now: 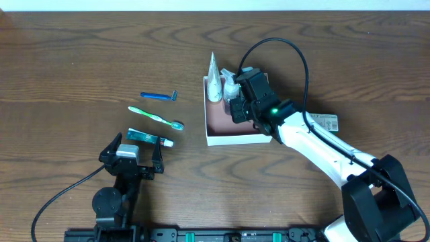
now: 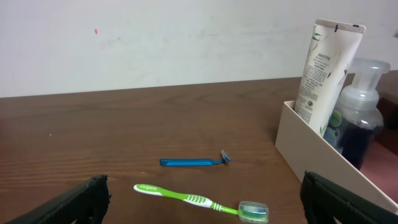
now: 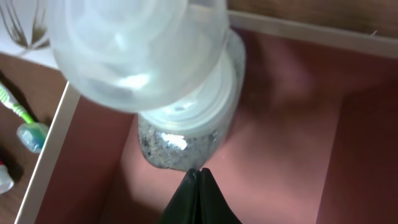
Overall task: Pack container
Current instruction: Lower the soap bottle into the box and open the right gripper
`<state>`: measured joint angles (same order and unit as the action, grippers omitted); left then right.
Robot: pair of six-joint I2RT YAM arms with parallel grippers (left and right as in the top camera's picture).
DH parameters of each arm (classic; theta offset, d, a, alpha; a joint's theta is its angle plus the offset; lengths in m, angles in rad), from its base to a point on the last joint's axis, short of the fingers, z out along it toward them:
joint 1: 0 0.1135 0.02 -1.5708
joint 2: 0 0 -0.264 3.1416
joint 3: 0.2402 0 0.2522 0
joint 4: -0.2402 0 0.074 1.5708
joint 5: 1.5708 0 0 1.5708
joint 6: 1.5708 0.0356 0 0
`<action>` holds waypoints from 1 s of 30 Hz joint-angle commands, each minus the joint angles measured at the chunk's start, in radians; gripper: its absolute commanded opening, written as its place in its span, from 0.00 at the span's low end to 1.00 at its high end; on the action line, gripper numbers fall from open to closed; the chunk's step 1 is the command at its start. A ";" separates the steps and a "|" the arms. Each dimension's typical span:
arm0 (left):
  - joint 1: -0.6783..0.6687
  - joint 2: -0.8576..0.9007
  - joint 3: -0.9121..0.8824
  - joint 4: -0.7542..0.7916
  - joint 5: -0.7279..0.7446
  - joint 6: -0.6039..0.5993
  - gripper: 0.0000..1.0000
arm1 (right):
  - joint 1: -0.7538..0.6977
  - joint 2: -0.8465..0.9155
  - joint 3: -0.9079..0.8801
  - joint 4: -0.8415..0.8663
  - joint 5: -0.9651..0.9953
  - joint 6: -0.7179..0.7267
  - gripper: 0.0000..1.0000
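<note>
Currently right tool [image 3: 200, 180] pinched together over container [image 1: 232, 139]; left tool [image 1: 139, 141] spread wide.

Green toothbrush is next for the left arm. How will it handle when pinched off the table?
The green toothbrush lies flat and thin on the table, so it may slip from a shallow pinch. It looks like stiff, light plastic, unlikely to flop. Its capped head is bulkier, so gripped at the handle end it may droop head-down.
</note>
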<state>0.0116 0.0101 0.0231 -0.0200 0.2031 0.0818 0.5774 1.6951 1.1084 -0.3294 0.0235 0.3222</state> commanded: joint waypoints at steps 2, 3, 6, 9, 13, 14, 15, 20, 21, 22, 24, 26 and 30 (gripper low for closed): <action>0.005 -0.005 -0.019 -0.032 0.014 -0.001 0.98 | 0.005 0.044 -0.008 0.017 0.029 -0.003 0.01; 0.005 -0.005 -0.019 -0.032 0.014 -0.001 0.98 | 0.004 0.053 -0.008 0.021 0.029 -0.002 0.01; 0.005 -0.005 -0.019 -0.032 0.014 -0.001 0.98 | 0.005 0.080 -0.008 0.032 0.029 -0.005 0.01; 0.005 -0.005 -0.019 -0.032 0.014 -0.001 0.98 | 0.003 0.090 -0.008 0.042 0.029 -0.005 0.01; 0.005 -0.005 -0.019 -0.032 0.014 -0.001 0.98 | 0.003 0.082 -0.005 0.051 0.029 -0.017 0.01; 0.005 -0.005 -0.019 -0.032 0.014 -0.001 0.98 | 0.001 0.080 -0.003 0.051 0.029 -0.017 0.01; 0.005 -0.005 -0.019 -0.032 0.014 -0.001 0.98 | -0.002 0.079 -0.003 0.053 0.029 -0.018 0.01; 0.005 -0.005 -0.019 -0.032 0.014 -0.001 0.98 | -0.021 0.065 -0.002 0.051 0.029 -0.026 0.01; 0.005 -0.005 -0.019 -0.032 0.014 -0.001 0.98 | -0.026 0.059 -0.001 0.053 0.028 -0.035 0.01; 0.005 -0.005 -0.019 -0.032 0.014 -0.001 0.98 | -0.030 0.051 0.001 0.053 0.028 -0.041 0.01; 0.005 -0.005 -0.019 -0.032 0.014 -0.001 0.98 | -0.040 0.032 0.005 0.053 0.028 -0.050 0.02; 0.005 -0.005 -0.019 -0.032 0.014 -0.001 0.98 | -0.051 0.011 0.005 0.053 0.029 -0.050 0.02; 0.005 -0.005 -0.019 -0.032 0.014 -0.001 0.98 | -0.071 -0.033 0.005 0.044 0.026 -0.059 0.03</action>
<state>0.0116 0.0105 0.0231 -0.0200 0.2031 0.0818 0.5247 1.7153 1.1069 -0.2802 0.0437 0.2882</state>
